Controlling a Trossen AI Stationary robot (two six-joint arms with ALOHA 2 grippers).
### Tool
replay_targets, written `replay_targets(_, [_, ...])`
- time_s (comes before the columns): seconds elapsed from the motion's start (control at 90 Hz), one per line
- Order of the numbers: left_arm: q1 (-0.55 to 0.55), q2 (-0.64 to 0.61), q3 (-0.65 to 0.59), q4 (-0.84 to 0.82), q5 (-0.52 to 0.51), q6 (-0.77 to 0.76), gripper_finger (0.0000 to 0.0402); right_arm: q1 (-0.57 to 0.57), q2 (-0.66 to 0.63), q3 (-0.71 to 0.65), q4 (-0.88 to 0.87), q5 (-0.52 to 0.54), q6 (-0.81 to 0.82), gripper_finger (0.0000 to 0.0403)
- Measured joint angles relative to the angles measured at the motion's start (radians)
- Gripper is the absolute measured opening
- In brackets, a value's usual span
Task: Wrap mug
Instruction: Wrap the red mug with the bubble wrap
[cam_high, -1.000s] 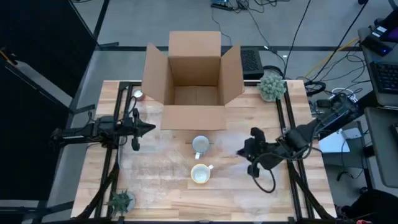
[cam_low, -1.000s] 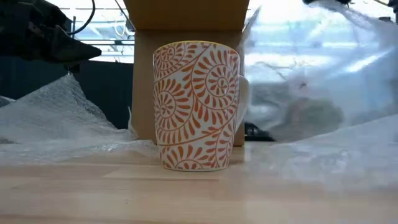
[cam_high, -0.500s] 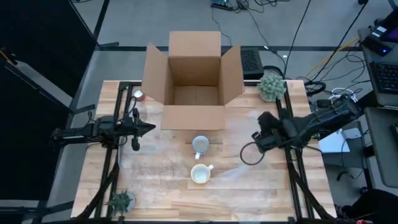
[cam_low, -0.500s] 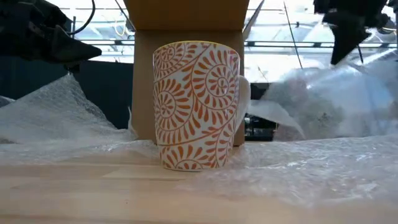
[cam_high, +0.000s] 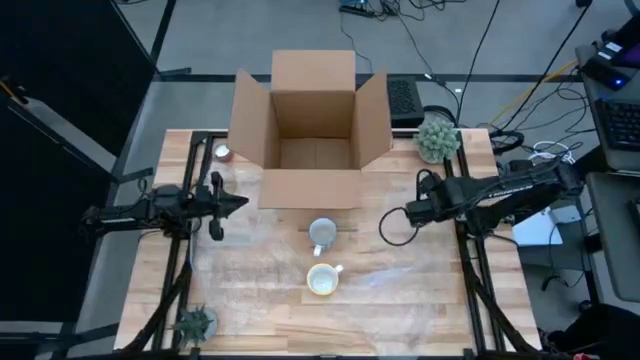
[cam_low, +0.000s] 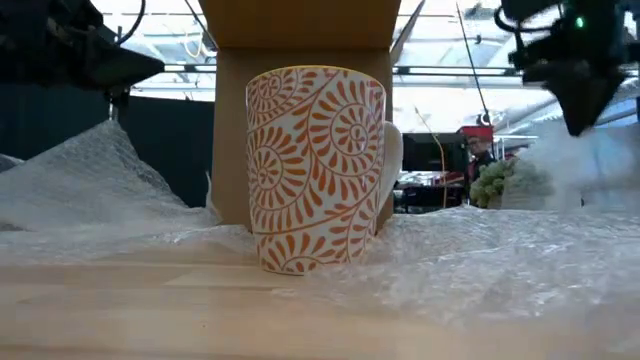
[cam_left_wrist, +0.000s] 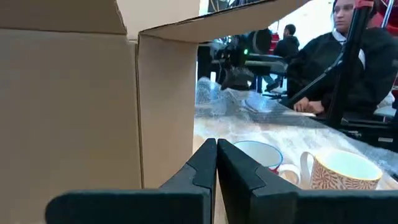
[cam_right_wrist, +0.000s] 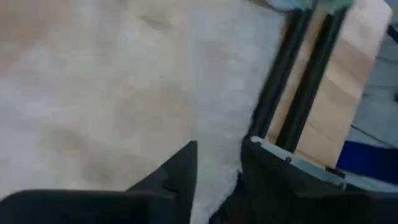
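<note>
An orange-patterned mug (cam_high: 323, 280) (cam_low: 315, 170) stands upright near the table's middle. A blue-rimmed mug (cam_high: 322, 233) stands just beyond it. A clear bubble wrap sheet (cam_high: 250, 265) (cam_low: 480, 260) lies spread over the tabletop around both mugs. My right gripper (cam_high: 409, 213) (cam_low: 580, 122) hovers to the right of the mugs, open above the sheet's right part. My left gripper (cam_high: 243, 204) (cam_left_wrist: 216, 149) waits shut at the left, beside the box. My right gripper has nothing between its two fingers, which slant down from the table's right. The wrap rises a little toward the fingers (cam_low: 600, 165); the rest lies slack on the table.
An open cardboard box (cam_high: 312, 120) stands at the far middle edge. A round green plant (cam_high: 437, 138) sits at the far right, a small plant (cam_high: 195, 323) at the near left. Black rails (cam_right_wrist: 292, 81) run along the table's sides. People sit beyond the table (cam_left_wrist: 348, 56).
My right gripper has gone toward the far edge and a little right, having let go of the wrap. The wrap's right part, which stood raised high beside the patterned mug, has come down and now lies low and spread over the table. The mugs have stayed put.
</note>
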Motion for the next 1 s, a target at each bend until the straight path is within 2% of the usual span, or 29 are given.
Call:
replay_targets(0.222, [0.0,0.0,0.0,-0.001,-0.018,-0.026,0.0,0.054,-0.013,0.167,0.006,-0.005,-0.081,0.0154])
replay_targets(0.367, [0.0,0.0,0.0,-0.003,-0.027,-0.026,0.0,0.142,-0.017,0.176,0.151,-0.056,-0.134,0.0154])
replay_targets(0.467, [0.0,0.001,0.0,-0.013,-0.031,-0.027,0.0,0.223,-0.008,0.108,0.352,-0.056,-0.179,0.0151])
replay_targets(0.6, [0.0,0.001,0.0,-0.014,-0.042,-0.026,0.0,0.286,0.029,-0.051,0.597,-0.064,-0.212,0.0146])
replay_targets(0.811, [0.0,0.001,0.0,-0.014,-0.042,-0.026,0.0,0.27,0.119,-0.276,0.881,-0.072,-0.192,0.0128])
replay_targets(1.0, [0.0,0.001,0.0,-0.015,-0.042,-0.026,0.0,0.231,0.216,-0.347,0.989,-0.065,-0.235,0.0109])
